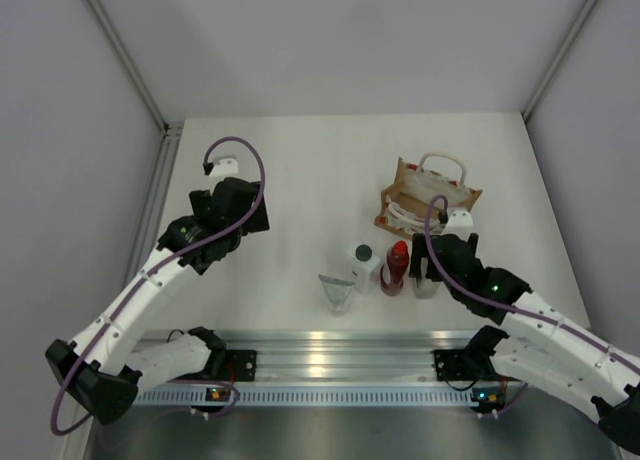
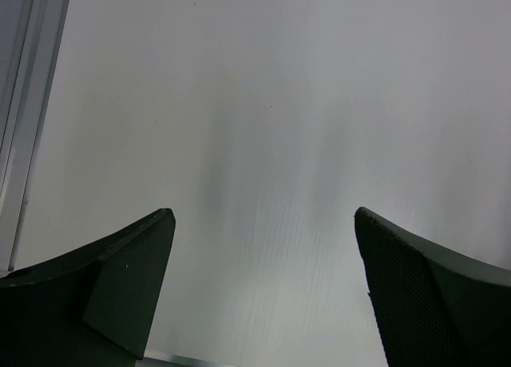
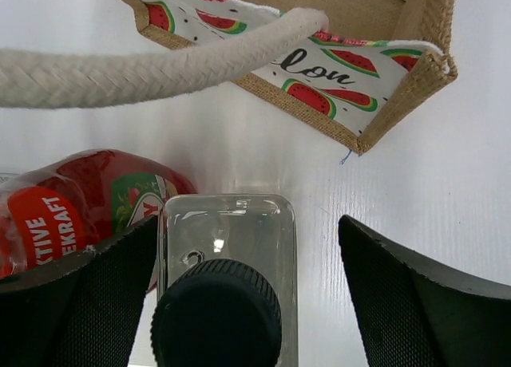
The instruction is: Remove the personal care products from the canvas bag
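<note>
The canvas bag (image 1: 408, 183) stands at the back right, its mouth open and its white handles (image 1: 443, 163) loose. In front of it stand the grey pouch (image 1: 338, 292), the white bottle (image 1: 363, 262) with a dark cap, the red bottle (image 1: 395, 267) and the clear bottle (image 1: 425, 283). My right gripper (image 1: 428, 270) is open, its jaws on either side of the clear bottle (image 3: 227, 231), with a clear gap on the right side. The red bottle (image 3: 72, 199) lies just to its left, and the bag (image 3: 359, 12) and a rope handle (image 3: 144, 64) lie beyond. My left gripper (image 1: 250, 208) is open and empty over bare table (image 2: 263, 104).
The metal rail (image 1: 330, 350) runs along the near edge between the arm bases. Grey walls close in the table on the left, back and right. The table's left edge strip (image 2: 24, 104) shows in the left wrist view.
</note>
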`<act>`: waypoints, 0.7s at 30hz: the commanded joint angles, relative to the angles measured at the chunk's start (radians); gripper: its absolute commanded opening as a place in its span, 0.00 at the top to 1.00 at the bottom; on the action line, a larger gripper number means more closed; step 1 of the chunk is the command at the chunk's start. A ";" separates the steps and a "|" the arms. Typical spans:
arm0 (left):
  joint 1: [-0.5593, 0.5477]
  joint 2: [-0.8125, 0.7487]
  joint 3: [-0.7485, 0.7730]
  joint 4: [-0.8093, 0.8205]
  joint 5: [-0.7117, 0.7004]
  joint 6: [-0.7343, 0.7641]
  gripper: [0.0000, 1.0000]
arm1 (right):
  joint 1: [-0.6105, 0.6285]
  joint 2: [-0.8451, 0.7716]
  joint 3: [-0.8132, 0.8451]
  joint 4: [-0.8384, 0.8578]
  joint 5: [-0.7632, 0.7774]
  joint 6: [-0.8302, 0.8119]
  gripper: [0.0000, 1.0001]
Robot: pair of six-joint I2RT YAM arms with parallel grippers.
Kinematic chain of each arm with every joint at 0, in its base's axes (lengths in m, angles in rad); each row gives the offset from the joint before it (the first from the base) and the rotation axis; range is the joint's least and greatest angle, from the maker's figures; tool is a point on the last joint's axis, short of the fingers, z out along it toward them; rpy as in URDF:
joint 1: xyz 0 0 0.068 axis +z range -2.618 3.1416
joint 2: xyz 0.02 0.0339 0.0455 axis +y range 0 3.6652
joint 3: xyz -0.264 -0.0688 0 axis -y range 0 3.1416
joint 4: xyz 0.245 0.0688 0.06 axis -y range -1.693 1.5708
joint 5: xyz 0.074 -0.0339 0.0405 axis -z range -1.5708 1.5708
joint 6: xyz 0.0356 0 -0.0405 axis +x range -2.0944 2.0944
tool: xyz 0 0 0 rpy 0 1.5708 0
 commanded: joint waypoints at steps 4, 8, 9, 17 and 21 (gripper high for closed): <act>0.008 -0.012 0.000 0.023 -0.027 -0.011 0.02 | 0.018 -0.026 0.129 -0.004 0.085 -0.031 0.07; 0.074 -0.024 0.003 0.030 0.005 -0.020 0.02 | -0.009 -0.023 0.209 -0.039 0.131 -0.090 0.06; 0.092 -0.030 0.003 0.033 0.019 -0.023 0.02 | -0.020 -0.017 0.221 -0.048 0.134 -0.103 0.06; 0.156 -0.088 -0.002 0.033 -0.039 -0.029 0.02 | -0.131 -0.056 0.339 -0.050 0.155 -0.250 0.03; 0.154 -0.156 -0.005 0.033 -0.099 -0.035 0.02 | -0.149 -0.104 0.390 -0.083 0.208 -0.293 0.01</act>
